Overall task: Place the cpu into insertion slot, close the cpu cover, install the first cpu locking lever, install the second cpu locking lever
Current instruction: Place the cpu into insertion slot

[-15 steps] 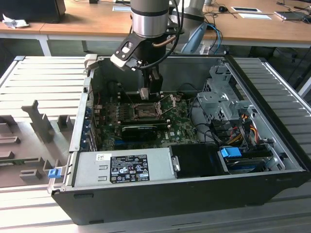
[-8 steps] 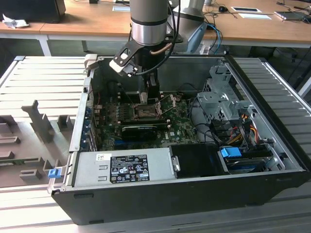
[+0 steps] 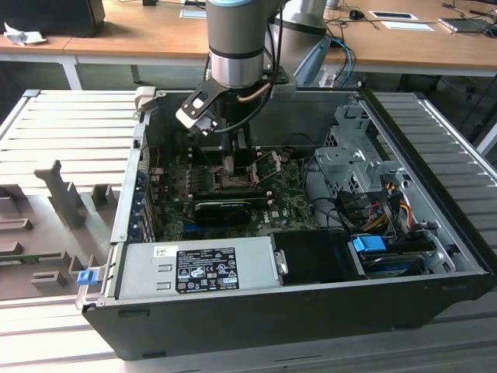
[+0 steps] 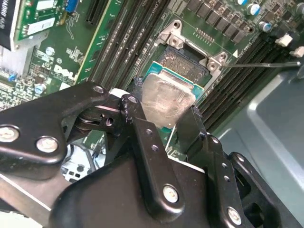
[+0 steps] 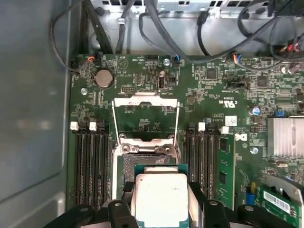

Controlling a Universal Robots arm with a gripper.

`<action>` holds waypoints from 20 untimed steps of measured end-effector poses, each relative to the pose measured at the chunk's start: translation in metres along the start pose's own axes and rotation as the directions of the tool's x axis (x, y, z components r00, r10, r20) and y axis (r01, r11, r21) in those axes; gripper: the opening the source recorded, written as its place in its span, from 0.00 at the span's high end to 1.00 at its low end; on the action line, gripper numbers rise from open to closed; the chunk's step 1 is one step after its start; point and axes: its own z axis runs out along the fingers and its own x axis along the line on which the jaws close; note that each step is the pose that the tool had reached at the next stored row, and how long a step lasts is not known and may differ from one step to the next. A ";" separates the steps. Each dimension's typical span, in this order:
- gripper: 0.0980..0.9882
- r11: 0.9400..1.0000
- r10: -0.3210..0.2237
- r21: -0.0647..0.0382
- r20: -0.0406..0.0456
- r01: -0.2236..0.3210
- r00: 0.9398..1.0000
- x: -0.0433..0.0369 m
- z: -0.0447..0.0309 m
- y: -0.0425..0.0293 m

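Note:
My gripper (image 4: 165,103) is shut on the cpu (image 4: 172,94), a small square chip with its silvery metal face showing and a green rim. In both wrist views the chip hangs tilted just over one edge of the insertion slot (image 5: 142,161), whose dark pin field (image 4: 183,61) is partly uncovered. The cpu (image 5: 159,199) sits between the two black fingers (image 5: 195,192). Beyond the slot, the cpu cover (image 5: 145,100) stands swung open, with thin wire levers (image 5: 178,124) beside it. In the exterior view the gripper (image 3: 233,167) reaches down into the open computer case over the green motherboard (image 3: 289,194).
Long black memory slots (image 5: 90,166) flank the socket on both sides. A black graphics card (image 3: 221,210) lies just in front of the socket in the exterior view. A grey power supply (image 3: 206,268), a drive cage (image 3: 349,163) and cable bundles (image 5: 156,28) crowd the case.

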 end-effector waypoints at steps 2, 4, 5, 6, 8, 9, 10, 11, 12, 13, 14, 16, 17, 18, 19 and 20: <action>0.52 1.000 -0.008 0.000 -0.001 0.008 1.000 0.0000 0.0062 -0.0008; 0.52 1.000 -0.007 0.000 -0.004 0.007 1.000 0.0000 0.0092 -0.0022; 0.52 1.000 -0.007 0.000 -0.005 0.007 1.000 -0.0001 0.0101 -0.0026; 0.52 1.000 -0.007 0.000 -0.005 0.007 1.000 -0.0001 0.0109 -0.0030; 0.52 1.000 -0.008 0.000 -0.005 0.008 1.000 0.0000 0.0118 -0.0030; 0.52 1.000 -0.008 0.000 -0.005 0.008 1.000 0.0000 0.0124 -0.0031; 0.52 1.000 -0.007 0.000 -0.005 0.007 1.000 0.0001 0.0132 -0.0032; 0.52 1.000 -0.007 0.000 -0.004 0.007 1.000 0.0002 0.0143 -0.0033; 0.52 1.000 -0.006 0.000 -0.003 0.006 1.000 0.0001 0.0148 -0.0033; 0.52 1.000 -0.006 0.000 -0.004 0.006 1.000 0.0002 0.0156 -0.0033; 0.52 1.000 -0.006 0.000 -0.003 0.006 1.000 0.0002 0.0162 -0.0033; 0.52 1.000 -0.006 0.000 -0.003 0.006 1.000 0.0002 0.0180 -0.0035; 0.52 1.000 -0.006 0.000 -0.003 0.006 1.000 0.0002 0.0191 -0.0035; 0.52 1.000 -0.007 0.000 -0.003 0.007 1.000 0.0001 0.0206 -0.0036; 0.52 1.000 -0.006 0.000 -0.003 0.006 1.000 0.0003 0.0216 -0.0037; 0.52 1.000 -0.006 0.000 -0.003 0.006 1.000 0.0023 0.0231 -0.0038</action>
